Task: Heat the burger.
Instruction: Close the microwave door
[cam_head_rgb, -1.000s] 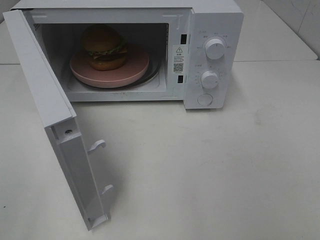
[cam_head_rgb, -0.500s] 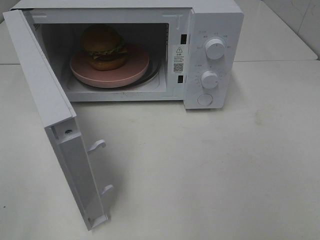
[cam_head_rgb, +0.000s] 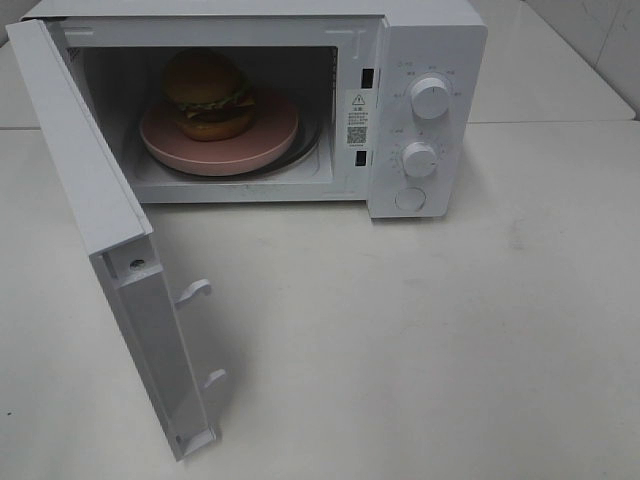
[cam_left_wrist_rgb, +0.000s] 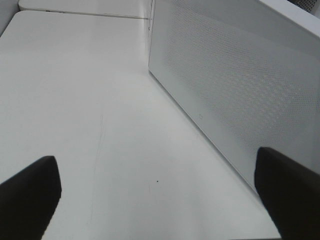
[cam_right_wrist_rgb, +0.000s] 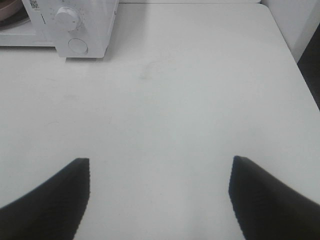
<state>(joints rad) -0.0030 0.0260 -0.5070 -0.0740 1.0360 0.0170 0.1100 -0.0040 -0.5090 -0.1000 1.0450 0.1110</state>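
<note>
Exterior high: burger (cam_head_rgb: 208, 95) on pink plate (cam_head_rgb: 275, 135) inside open microwave (cam_head_rgb: 430, 40).
Left wrist: left gripper (cam_left_wrist_rgb: 155, 167) spread wide, empty, near the door (cam_left_wrist_rgb: 225, 90). Right wrist: right gripper (cam_right_wrist_rgb: 160, 162) spread, empty, above the table (cam_right_wrist_rgb: 175, 100).

1 microwave (cam_head_rgb: 440, 40); 1 burger (cam_head_rgb: 207, 92); 1 pink plate (cam_head_rgb: 272, 140); 2 dials (cam_head_rgb: 430, 98) (cam_head_rgb: 419, 159); 1 round button (cam_head_rgb: 410, 198); 2 door hooks (cam_head_rgb: 195, 291) (cam_head_rgb: 213, 379).

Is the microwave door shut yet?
No, the door stands wide open, and the burger sits on the pink plate inside the microwave.
</note>
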